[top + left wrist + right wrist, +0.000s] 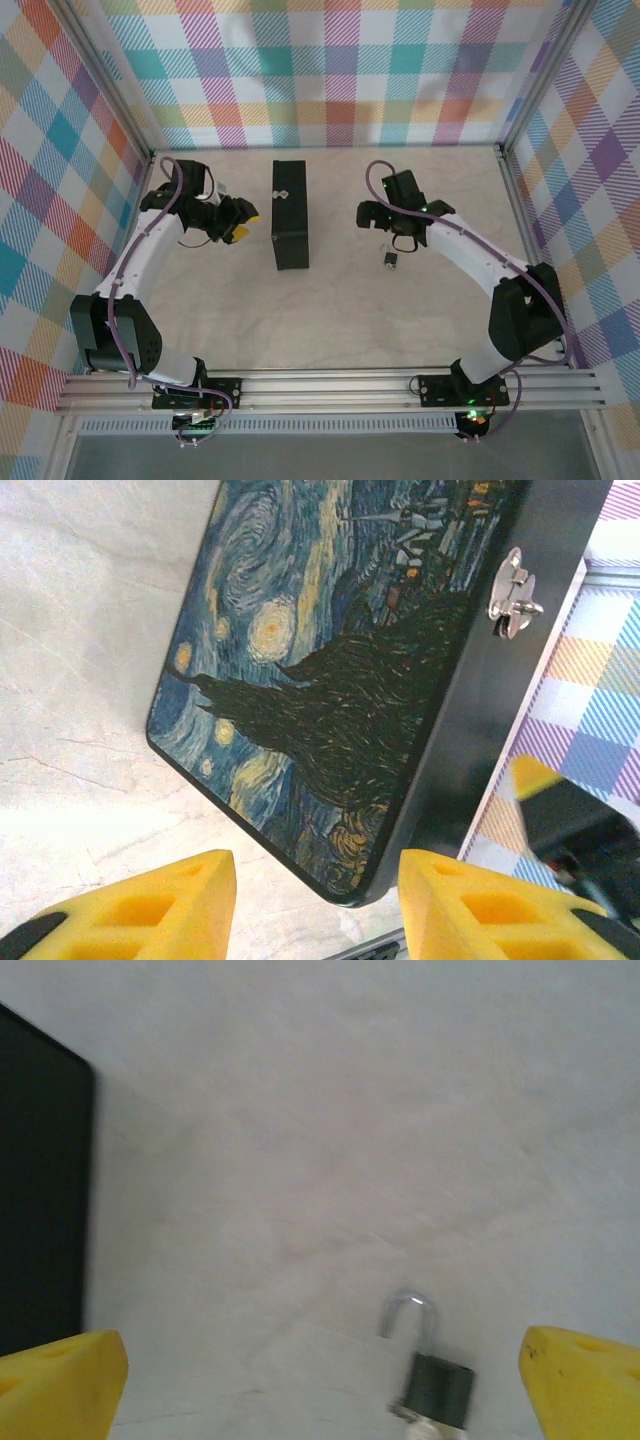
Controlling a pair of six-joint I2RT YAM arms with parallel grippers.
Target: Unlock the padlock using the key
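Yellow-padded right tool hangs spread over padlock.

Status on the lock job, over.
Left gripper open, empty, beside box. Right gripper open above padlock on table; shackle looks open. Nothing blocking it.

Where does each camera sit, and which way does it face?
Top external: above, behind the robot, looking down on the marbled table; left arm and right arm show.
Left wrist: faces the dark box printed with night sky; left gripper shows.
Right wrist: looks down on the small black padlock with a silver shackle; right gripper shows.
Shared: top and right wrist see the padlock.
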